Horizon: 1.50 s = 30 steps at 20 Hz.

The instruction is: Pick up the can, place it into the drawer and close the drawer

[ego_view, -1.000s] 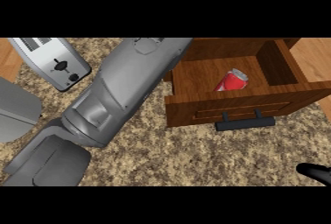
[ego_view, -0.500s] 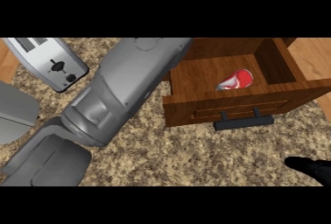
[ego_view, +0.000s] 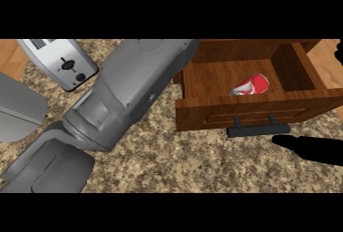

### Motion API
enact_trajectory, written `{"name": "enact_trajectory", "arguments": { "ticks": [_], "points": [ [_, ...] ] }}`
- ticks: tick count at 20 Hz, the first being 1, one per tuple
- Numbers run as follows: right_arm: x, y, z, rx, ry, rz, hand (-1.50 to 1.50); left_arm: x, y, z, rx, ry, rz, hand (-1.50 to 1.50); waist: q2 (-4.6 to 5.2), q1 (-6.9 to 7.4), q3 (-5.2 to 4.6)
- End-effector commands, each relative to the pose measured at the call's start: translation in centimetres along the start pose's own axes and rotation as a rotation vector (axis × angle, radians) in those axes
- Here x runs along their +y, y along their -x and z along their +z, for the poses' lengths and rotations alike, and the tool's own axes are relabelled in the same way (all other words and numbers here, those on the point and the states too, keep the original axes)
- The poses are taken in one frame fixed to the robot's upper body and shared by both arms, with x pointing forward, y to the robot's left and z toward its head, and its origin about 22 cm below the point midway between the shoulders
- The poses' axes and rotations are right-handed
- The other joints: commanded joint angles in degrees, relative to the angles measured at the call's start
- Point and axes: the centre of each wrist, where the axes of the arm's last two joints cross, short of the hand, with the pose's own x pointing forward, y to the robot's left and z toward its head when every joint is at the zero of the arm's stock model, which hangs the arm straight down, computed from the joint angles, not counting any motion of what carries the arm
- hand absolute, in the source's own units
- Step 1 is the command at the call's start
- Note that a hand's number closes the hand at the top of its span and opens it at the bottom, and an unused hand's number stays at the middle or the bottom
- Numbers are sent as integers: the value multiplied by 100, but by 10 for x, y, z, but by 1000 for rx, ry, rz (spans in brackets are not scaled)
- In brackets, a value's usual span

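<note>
The right hand [ego_view: 313,147] has come further in from the lower right edge and is now just beside the drawer handle [ego_view: 258,130].

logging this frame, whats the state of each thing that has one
drawer: open, pulled out
can: in the drawer, lying tilted on its side
drawer handle: untouched
right hand: just right of the handle, holding nothing
toaster: slots hidden, cannot tell
</note>
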Motion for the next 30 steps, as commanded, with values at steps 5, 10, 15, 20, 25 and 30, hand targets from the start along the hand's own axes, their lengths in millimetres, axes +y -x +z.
{"name": "enact_trajectory", "arguments": {
  "ticks": [5,10,15,20,25,30],
  "points": [
    [53,22,-34,-25,-87,228,-150,-1,-4,-2,-25,6,-21,-150,-39,275,-4],
    [89,56,-36,-13,-150,361,-150,-2,-6,-1,-40,10,-39,-150,-77,352,-2],
    [121,75,-45,-27,-162,458,-150,11,-15,-8,14,27,1,-150,-127,452,-7],
    [139,91,-82,-9,-144,500,-150,26,3,-11,-8,-11,8,-150,-120,562,-9],
    [166,104,-94,1,-112,551,-150,49,-14,-21,-21,-40,-37,-150,-109,629,-6],
    [160,111,-118,30,8,594,-150,61,2,-20,-9,-18,-22,-150,-131,732,-9]
  ]
}}
